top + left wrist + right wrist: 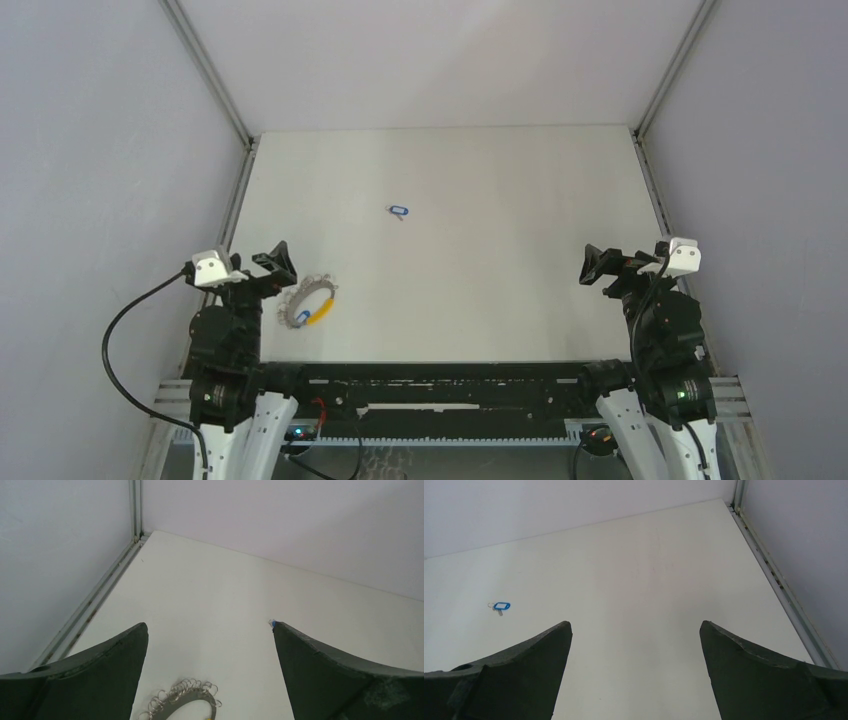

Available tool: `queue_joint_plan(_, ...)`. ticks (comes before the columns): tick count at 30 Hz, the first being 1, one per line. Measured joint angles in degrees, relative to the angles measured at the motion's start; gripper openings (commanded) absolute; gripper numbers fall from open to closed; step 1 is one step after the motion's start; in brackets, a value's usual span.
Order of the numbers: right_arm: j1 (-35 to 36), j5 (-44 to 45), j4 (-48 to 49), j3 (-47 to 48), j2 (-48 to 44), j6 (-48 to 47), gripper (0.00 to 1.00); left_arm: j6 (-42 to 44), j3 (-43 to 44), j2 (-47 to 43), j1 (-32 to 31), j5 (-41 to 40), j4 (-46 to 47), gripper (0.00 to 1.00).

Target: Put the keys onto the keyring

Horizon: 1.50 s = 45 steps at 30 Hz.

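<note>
Two grippers, both spread and empty: my left gripper hovered just beside the keyring, my right gripper well apart from it; one loose key lay beyond the keyring, long axis crosswise, nearer my left.

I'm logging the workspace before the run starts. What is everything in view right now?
keyring: one, silvery with a yellow-orange section, near-left of the table.
keys: two, blue heads; one loose mid-table, the other at the ring's near side, attached or not I cannot tell.
table: one, white, under everything.
walls: three, pale grey, left, far and right.
left gripper: one, black, open, empty, beside the keyring.
right gripper: one, black, open, empty, near-right.
</note>
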Motion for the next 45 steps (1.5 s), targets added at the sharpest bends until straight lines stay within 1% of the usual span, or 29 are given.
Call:
queue_joint_plan(5, -0.24, -0.9, 0.04, 0.0, 0.0, 0.02, 1.0, -4.35, 0.13, 3.82, 0.02, 0.57, -1.64, 1.0)
queue_joint_plan(13, -0.35, -2.89, 0.31, 0.0, 0.0, 0.22, 1.0, -17.07, -0.31, 15.23, 0.04, 1.55, -7.41, 1.0)
queue_joint_plan(19, -0.57, -4.07, 0.46, 0.0, -0.02, 0.24, 1.0, -26.12, -7.48, 21.16, 0.11, 3.04, -6.62, 1.0)
queue_joint_plan(25, -0.63, -4.28, 0.46, 0.0, -0.44, 0.24, 1.0, -30.82, -12.87, 31.3, 0.15, 5.6, -1.05, 1.0)
queue_joint_plan(28, -0.63, -4.22, 0.46, -0.09, -0.94, 0.24, 1.0, -31.47, -14.27, 37.42, 0.2, 7.19, 2.75, 0.98)
queue_joint_plan(31, -0.66, -4.24, 0.5, -0.31, -1.38, 0.24, 1.0, -31.58, -14.82, 41.72, 0.2, 8.31, 6.21, 0.97)
queue_joint_plan(40, -0.66, -4.24, 0.68, -0.63, -1.9, 0.24, 1.0, -31.8, -15.28, 50.36, 0.0, 11.15, 15.34, 0.95)
queue_joint_plan(42, -0.66, -4.24, 0.72, -0.61, -2.21, 0.24, 1.0, -31.78, -15.13, 51.67, -0.72, 11.61, 17.16, 0.95)
queue_joint_plan(45, -0.66, -4.26, 0.83, -0.61, -2.71, 0.24, 1.0, -31.76, -14.23, 54.55, -4.02, 12.0, 19.74, 0.94)
